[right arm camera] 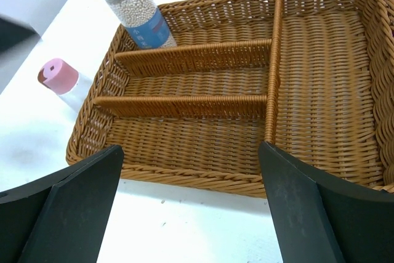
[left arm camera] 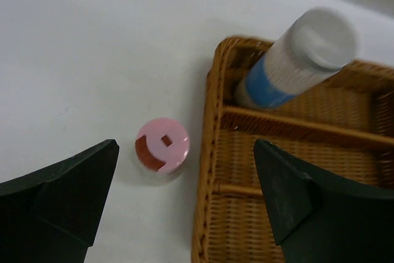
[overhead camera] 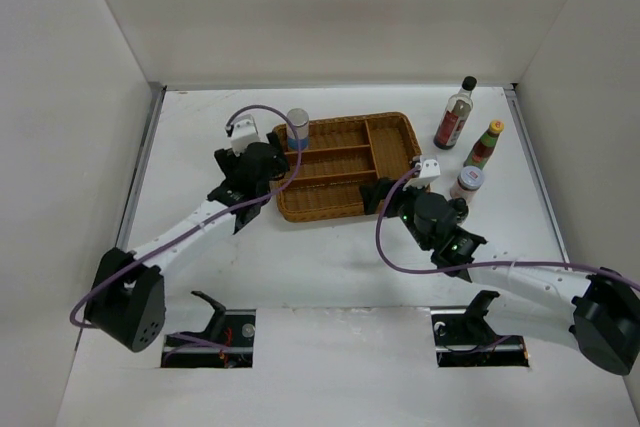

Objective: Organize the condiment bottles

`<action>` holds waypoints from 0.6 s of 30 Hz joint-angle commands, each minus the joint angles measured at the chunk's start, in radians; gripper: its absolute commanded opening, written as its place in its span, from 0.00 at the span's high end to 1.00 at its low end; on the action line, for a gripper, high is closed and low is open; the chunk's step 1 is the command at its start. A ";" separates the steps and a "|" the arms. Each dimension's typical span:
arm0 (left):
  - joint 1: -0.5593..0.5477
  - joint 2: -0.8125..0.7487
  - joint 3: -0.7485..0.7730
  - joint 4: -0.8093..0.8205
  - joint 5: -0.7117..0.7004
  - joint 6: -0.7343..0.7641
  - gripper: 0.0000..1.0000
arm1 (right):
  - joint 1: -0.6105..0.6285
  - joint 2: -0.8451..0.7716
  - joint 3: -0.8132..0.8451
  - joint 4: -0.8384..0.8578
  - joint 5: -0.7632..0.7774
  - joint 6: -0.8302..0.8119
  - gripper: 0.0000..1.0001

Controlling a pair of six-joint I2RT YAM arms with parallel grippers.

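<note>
A silver-lidded jar with a blue label [overhead camera: 298, 130] stands in the far-left corner of the wicker tray [overhead camera: 322, 215]; it shows in the left wrist view [left arm camera: 295, 60] and the right wrist view [right arm camera: 134, 7]. A small pink-capped bottle [left arm camera: 162, 144] stands on the table just left of the tray, also in the right wrist view [right arm camera: 58, 76]. My left gripper [overhead camera: 268, 169] is open above it [left arm camera: 184, 214]. My right gripper [overhead camera: 378, 197] is open and empty at the tray's near edge [right arm camera: 191, 214]. The dark-sauce bottle [overhead camera: 455, 114], yellow-capped bottle [overhead camera: 484, 144] and a short silver-lidded jar [overhead camera: 467, 182] stand right of the tray.
The tray has three long compartments on the left and one wide compartment on the right, with rims showing in both wrist views [left arm camera: 206, 170] [right arm camera: 215, 173]. White walls enclose the table on three sides.
</note>
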 commanded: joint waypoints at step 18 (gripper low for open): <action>0.115 0.244 -0.020 0.163 0.038 -0.076 0.36 | 0.064 -0.102 0.009 0.087 -0.021 -0.037 0.28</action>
